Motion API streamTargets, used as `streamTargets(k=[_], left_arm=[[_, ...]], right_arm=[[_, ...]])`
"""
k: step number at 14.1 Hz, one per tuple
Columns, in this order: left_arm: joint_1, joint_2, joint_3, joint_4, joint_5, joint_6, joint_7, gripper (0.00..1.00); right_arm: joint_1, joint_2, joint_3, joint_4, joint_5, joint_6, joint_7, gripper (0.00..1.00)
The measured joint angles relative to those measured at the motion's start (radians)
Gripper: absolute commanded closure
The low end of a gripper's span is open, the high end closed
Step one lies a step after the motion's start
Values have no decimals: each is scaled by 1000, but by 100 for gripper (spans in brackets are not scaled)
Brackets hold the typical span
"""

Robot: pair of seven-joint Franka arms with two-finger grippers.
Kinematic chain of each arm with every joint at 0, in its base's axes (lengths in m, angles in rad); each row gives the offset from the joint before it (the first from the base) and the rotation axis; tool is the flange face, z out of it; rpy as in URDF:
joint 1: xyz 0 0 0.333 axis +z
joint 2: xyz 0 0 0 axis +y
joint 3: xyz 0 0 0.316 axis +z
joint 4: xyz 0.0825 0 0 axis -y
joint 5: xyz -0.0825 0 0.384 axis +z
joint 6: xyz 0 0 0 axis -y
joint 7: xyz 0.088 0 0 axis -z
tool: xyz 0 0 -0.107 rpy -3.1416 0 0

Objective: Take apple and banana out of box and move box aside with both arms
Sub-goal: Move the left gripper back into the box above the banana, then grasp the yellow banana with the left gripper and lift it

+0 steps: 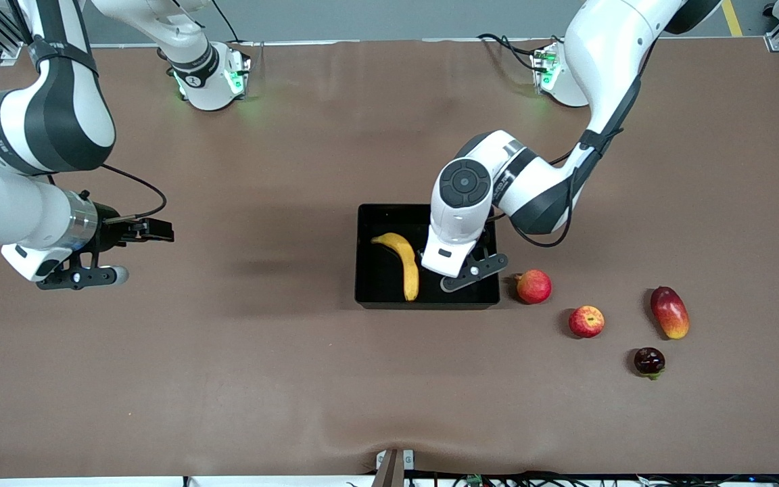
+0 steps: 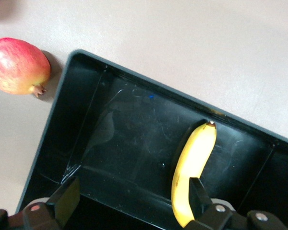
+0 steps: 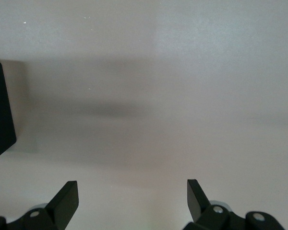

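The black tray [image 1: 379, 291] lies mid-table. The yellow banana [image 1: 404, 262] lies inside it, toward the right arm's end. My left gripper [image 1: 465, 272] hangs low over the tray, open and empty. In the left wrist view its gripper [image 2: 133, 201] spans the tray floor [image 2: 134, 143], and one fingertip [image 2: 198, 191] is just beside the banana [image 2: 194, 160]. The red apple [image 1: 586, 321] sits on the table, nearer the front camera than the tray and toward the left arm's end. My right gripper [image 1: 85, 276] waits open and empty over bare table [image 3: 133, 199].
A pinkish-red fruit with a nub [image 1: 533, 286] sits close beside the tray [image 2: 18, 66]. A red-yellow mango [image 1: 669, 312] and a small dark fruit [image 1: 649, 361] lie toward the left arm's end. A tray corner [image 3: 0, 115] shows in the right wrist view.
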Motion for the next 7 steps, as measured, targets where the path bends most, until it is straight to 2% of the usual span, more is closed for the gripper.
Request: streamTargets(k=[7], left_arm=[[-55,37,-2,0,0,82,-2,0]], right_arm=[[0,0,0,0,0,0,0,0]])
